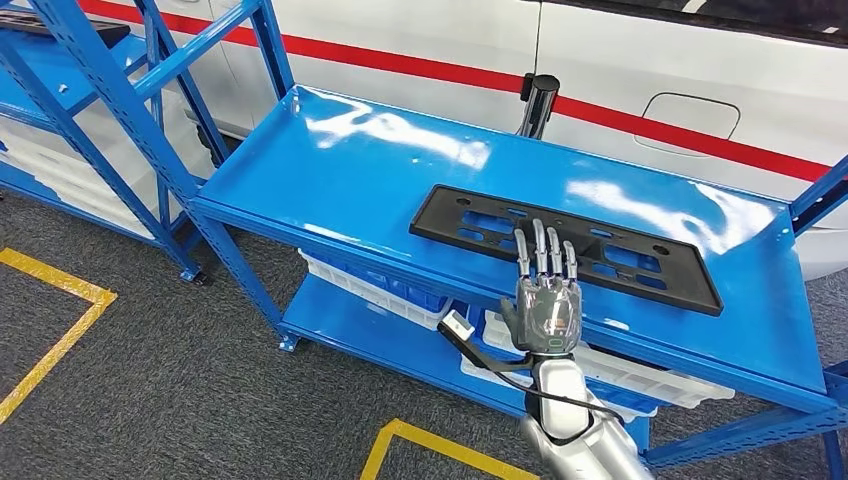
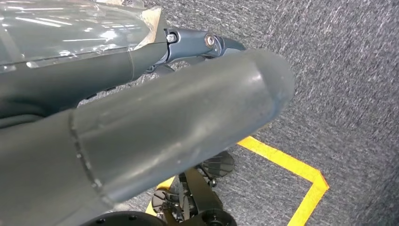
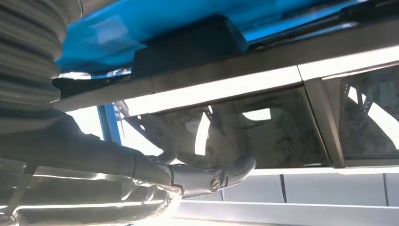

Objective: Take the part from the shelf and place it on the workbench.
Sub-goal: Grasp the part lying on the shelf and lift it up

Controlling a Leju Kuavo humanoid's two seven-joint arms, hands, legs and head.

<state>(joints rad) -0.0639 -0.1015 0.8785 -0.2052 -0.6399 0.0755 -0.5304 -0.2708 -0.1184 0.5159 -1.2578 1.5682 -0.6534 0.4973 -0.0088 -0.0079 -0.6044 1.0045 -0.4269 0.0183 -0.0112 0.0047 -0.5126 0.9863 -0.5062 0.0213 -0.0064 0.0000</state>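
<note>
The part, a long flat black plate [image 1: 575,235] with cut-outs, lies on the glossy blue top of the workbench [image 1: 350,160], towards its right half. My right hand [image 1: 545,295] reaches up from below with its fingers stretched flat, its fingertips [image 1: 540,240] over the plate's near edge and nothing in its grasp. In the right wrist view the plate [image 3: 188,47] lies on the blue top [image 3: 136,23], apart from my straight fingers [image 3: 202,176]. My left hand [image 2: 155,122] hangs over the grey carpet, thumb and fingers straight, holding nothing.
A taller blue shelf rack [image 1: 90,80] stands at the left. A white car with a red stripe [image 1: 650,60] is close behind the bench, beside a black post [image 1: 540,100]. White bins [image 1: 380,285] sit on the lower shelf. Yellow floor tape [image 1: 60,310] marks the carpet.
</note>
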